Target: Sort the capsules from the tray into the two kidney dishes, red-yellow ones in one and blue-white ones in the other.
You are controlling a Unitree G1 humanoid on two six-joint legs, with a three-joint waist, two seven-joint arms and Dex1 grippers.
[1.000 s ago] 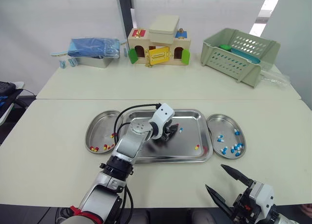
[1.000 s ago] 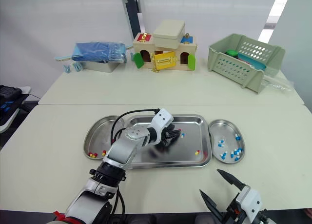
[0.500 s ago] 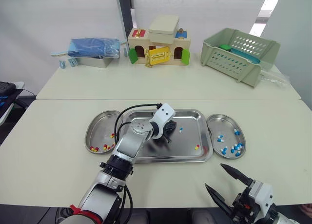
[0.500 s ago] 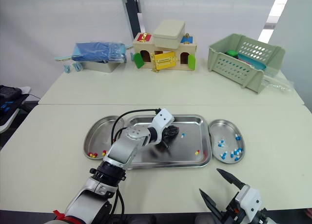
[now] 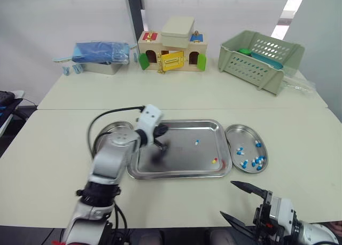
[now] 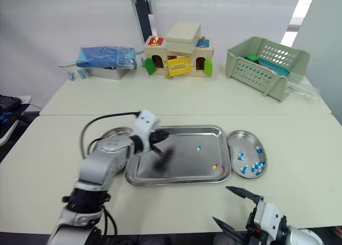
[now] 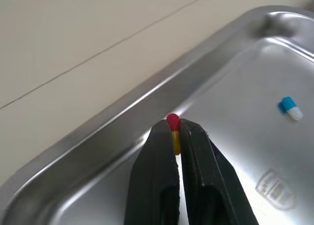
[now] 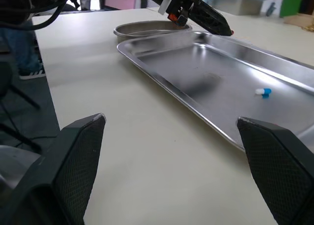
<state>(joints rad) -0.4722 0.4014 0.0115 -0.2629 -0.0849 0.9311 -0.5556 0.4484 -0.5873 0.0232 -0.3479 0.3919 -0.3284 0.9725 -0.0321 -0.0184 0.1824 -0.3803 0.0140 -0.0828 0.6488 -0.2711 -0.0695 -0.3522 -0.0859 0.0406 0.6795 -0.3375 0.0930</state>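
Note:
My left gripper (image 7: 173, 130) is shut on a red-yellow capsule (image 7: 172, 125), held just above the left end of the steel tray (image 5: 181, 160). Beside it lies the left kidney dish (image 5: 105, 134), partly hidden by my arm. One blue-white capsule (image 5: 196, 142) and one red-yellow capsule (image 5: 215, 160) lie in the tray. The right kidney dish (image 5: 243, 134) holds several blue-white capsules (image 5: 255, 161). My right gripper (image 5: 232, 200) hangs open at the table's near edge, with nothing between its fingers (image 8: 82, 151).
A toy house (image 5: 171, 52), a green basket (image 5: 261, 55) and a blue bag on a metal box (image 5: 100, 54) stand along the far table. A black cable (image 5: 109, 116) loops from my left arm over the left dish.
My left gripper has swung from the tray's middle to its left end, carrying the red-yellow capsule. The blue-white capsule it was next to stays in the tray. The right gripper has barely shifted.

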